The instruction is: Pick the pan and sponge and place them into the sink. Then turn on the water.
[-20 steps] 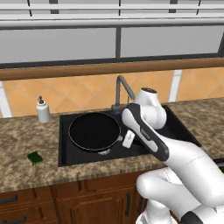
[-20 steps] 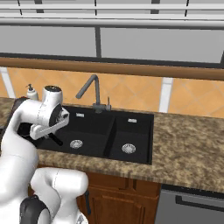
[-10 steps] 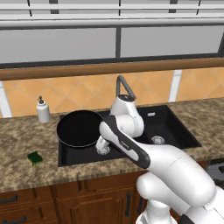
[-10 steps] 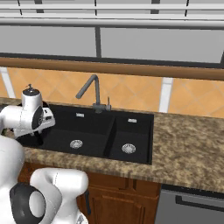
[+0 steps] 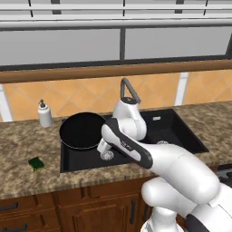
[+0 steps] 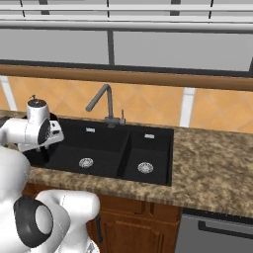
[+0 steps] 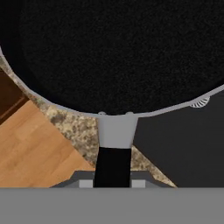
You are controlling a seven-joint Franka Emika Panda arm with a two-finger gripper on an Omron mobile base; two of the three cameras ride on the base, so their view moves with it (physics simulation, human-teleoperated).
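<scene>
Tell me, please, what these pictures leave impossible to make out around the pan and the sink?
- Sink left end: the arm covers it in the right base view.
- Sponge: too small in the left base view for detail.

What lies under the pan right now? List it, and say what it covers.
In the hand view, under the pan lie the granite counter edge, the black sink basin and a sliver of silver drain. The rest of the drain and the basin floor directly beneath are covered.
</scene>
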